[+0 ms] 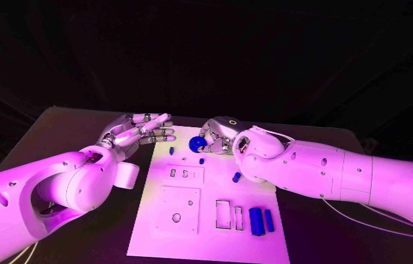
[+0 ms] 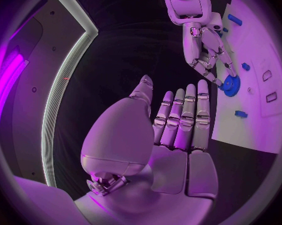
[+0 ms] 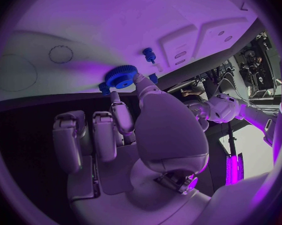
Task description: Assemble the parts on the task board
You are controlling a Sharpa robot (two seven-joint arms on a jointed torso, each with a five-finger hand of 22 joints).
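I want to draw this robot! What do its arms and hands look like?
Both arms are chunky, rounded white shells dotted with small screw holes. The left hand and right hand are white shells and silvery metal with jointed fingers. A thin cable trails beside the right arm.

— Where's the board from where you sit?

— I see the board (image 1: 258, 243) in the middle of the table (image 1: 60, 126). My left hand (image 1: 138, 131) sits just off its far left corner, over the table. My right hand (image 1: 222, 135) is over the far edge, pinching a gear (image 1: 197, 144).

— And the rest?

— A peg (image 1: 171, 150) stands left of the gear. One part (image 1: 237, 177) lies beside my right wrist. Two bars (image 1: 261, 221) lie side by side near the front right, just right of two slots (image 1: 230, 214).
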